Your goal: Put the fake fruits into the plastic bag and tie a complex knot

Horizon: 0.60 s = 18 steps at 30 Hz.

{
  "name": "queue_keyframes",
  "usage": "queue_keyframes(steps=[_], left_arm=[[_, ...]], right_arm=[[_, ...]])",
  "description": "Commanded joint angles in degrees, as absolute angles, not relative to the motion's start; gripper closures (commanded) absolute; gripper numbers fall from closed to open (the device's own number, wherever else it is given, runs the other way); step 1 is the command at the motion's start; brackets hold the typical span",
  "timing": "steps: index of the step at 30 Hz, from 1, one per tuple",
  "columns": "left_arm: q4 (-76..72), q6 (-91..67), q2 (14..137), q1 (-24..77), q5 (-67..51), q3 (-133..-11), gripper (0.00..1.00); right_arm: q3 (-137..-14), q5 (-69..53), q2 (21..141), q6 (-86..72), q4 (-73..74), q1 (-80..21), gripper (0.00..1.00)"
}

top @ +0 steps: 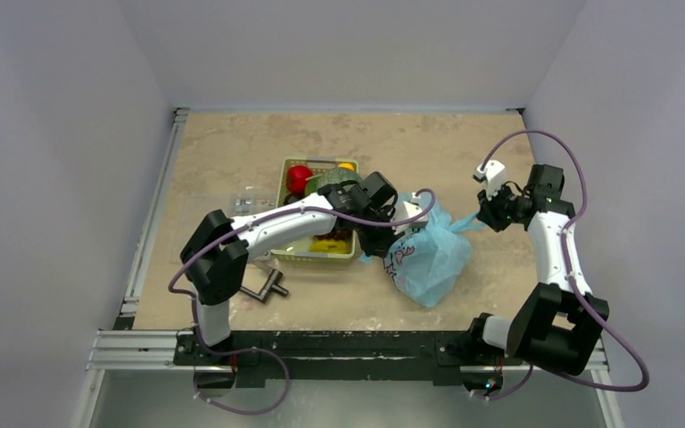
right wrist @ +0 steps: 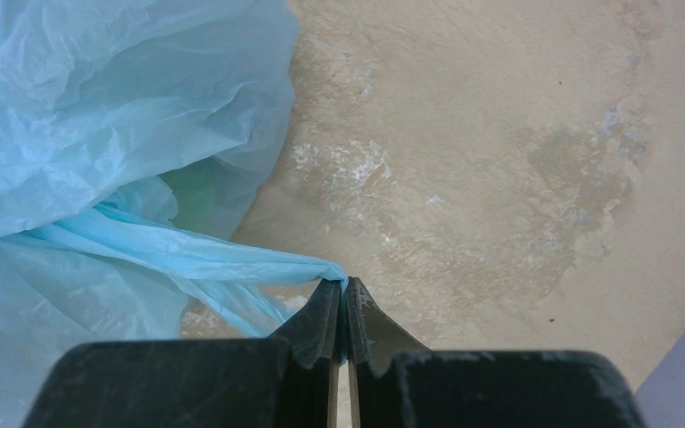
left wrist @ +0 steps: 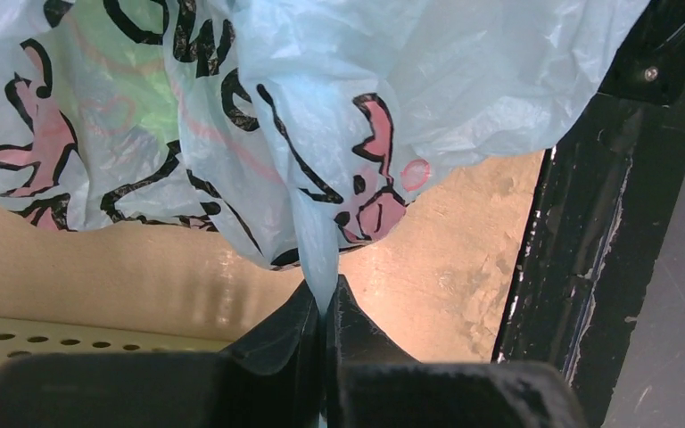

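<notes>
The light-blue plastic bag [top: 428, 259] with pink-and-dark cartoon print lies right of the green basket, something green showing through its film [left wrist: 134, 98]. My left gripper [top: 382, 239] is shut on a twisted strip of the bag [left wrist: 321, 259] at the bag's left side. My right gripper [top: 491, 212] is shut on a stretched handle loop of the bag [right wrist: 214, 259], pulled out to the right. A red apple [top: 299, 176], a netted melon [top: 332, 182], a small orange [top: 346, 166] and a yellow piece [top: 325, 244] sit in the basket. No knot shows.
The green mesh basket [top: 287, 252] stands left of the bag, partly under my left arm. A clear plastic box [top: 241, 203] lies left of it. A dark T-shaped tool [top: 266, 287] lies near the front left. The black front rail [left wrist: 571, 267] is close in front of the bag.
</notes>
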<state>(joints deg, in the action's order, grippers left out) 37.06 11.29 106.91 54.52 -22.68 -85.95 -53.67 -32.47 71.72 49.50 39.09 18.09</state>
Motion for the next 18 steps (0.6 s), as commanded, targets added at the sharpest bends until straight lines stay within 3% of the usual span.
queue_keyframes(steps=[1,18], left_arm=[[36.1,14.16,100.86,55.69,-24.95,-84.27,1.0],[31.25,27.05,91.73,59.51,-22.91,-64.17,1.0]], right_arm=[[-52.95,-28.2,71.22,47.11,30.57,17.97,1.0],[-47.7,-13.22,79.13,48.07,7.09,18.56,1.0]])
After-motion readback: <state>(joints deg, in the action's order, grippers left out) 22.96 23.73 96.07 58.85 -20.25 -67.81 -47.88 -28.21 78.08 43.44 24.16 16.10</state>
